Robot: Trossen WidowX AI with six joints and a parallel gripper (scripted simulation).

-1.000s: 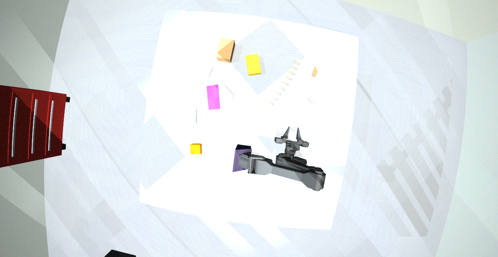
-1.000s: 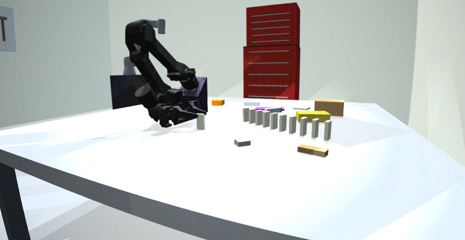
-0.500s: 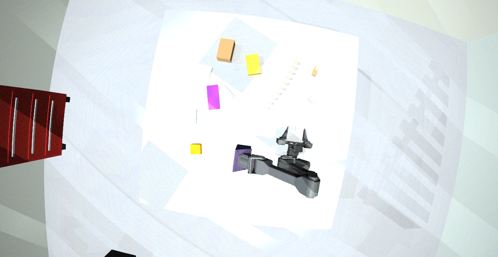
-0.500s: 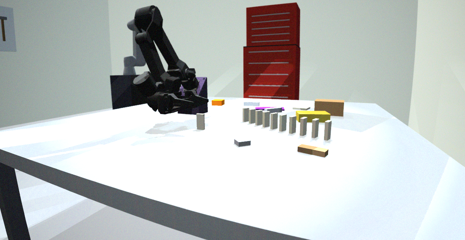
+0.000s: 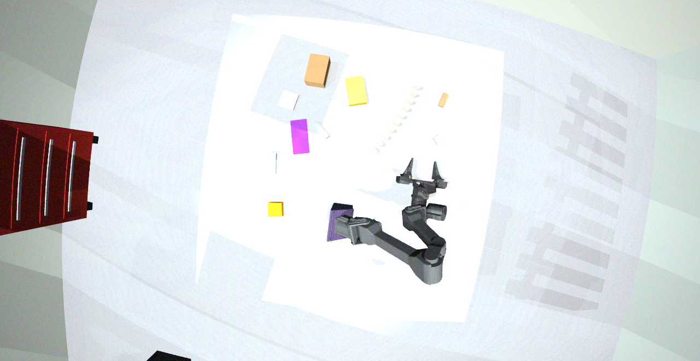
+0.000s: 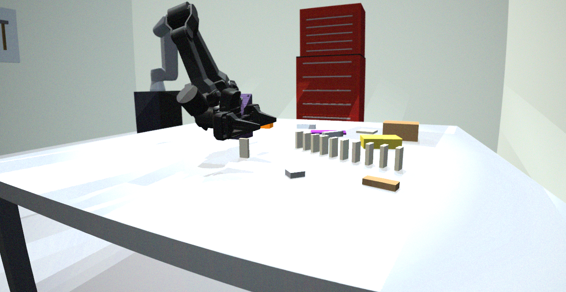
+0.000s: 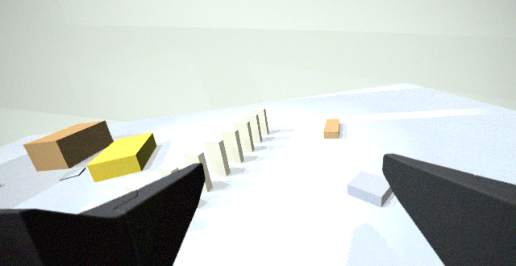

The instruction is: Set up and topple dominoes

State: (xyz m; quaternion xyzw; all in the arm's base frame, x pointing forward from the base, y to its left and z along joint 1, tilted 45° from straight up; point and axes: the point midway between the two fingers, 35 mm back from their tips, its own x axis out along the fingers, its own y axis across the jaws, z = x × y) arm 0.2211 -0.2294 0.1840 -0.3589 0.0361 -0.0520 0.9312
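Observation:
A row of several pale dominoes (image 5: 401,116) (image 6: 333,147) (image 7: 217,158) stands upright and evenly spaced, running diagonally; the left finger hides its near end in the wrist view. One more pale domino (image 6: 244,148) stands upright alone, apart from the row's near end. In the top view the arm's gripper covers most of it, and the wrist view does not show it. My gripper (image 5: 424,161) (image 6: 267,123) (image 7: 290,167) is open and empty. Its fingers are above the table, with the lone domino below and behind the fingertips, and it is clear of the row.
A grey block (image 5: 438,139) (image 6: 294,174) (image 7: 368,189) and a small brown block (image 5: 443,99) (image 6: 380,183) (image 7: 331,128) lie right of the row. A yellow block (image 5: 356,91) (image 6: 380,141) (image 7: 121,157), a brown box (image 5: 317,70) (image 6: 400,131) (image 7: 68,147) and a purple plate (image 5: 299,136) lie left of it.

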